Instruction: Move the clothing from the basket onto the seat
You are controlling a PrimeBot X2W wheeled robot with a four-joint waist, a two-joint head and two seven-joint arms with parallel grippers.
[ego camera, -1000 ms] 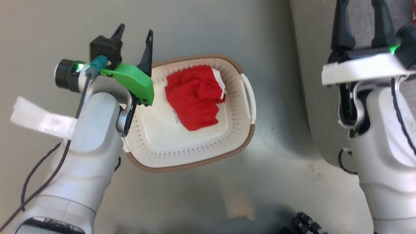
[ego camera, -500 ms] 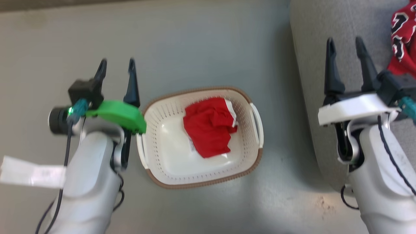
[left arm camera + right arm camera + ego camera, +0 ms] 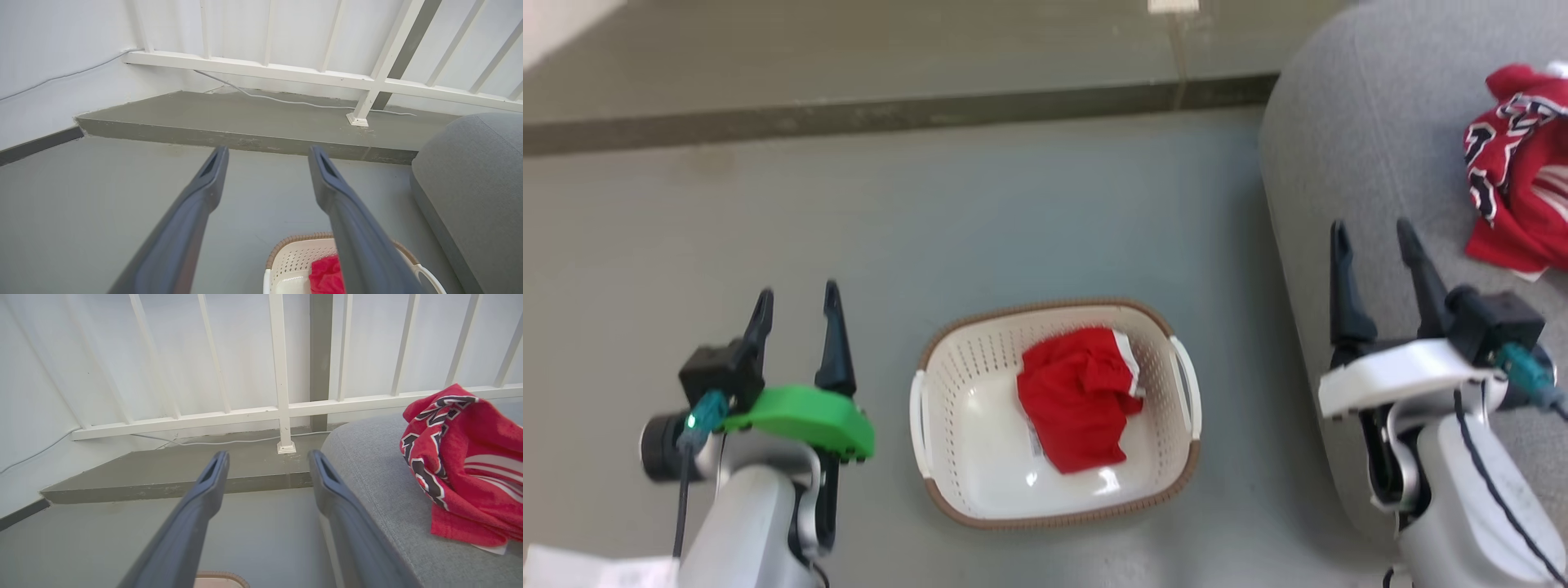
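Garment (image 3: 1078, 400) in basket (image 3: 1054, 305) lies right of our left gripper (image 3: 798, 288), which we judge nearer than right gripper (image 3: 1370, 223) (both gape, empty).

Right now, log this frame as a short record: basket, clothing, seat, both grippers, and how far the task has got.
basket: upright on the floor, to the left of the seat
in basket: one bunched red garment with white trim
on seat: one lettered garment, red
left gripper: open, empty, left of basket
right gripper: open, empty, at seat's edge
progress: one piece left to move
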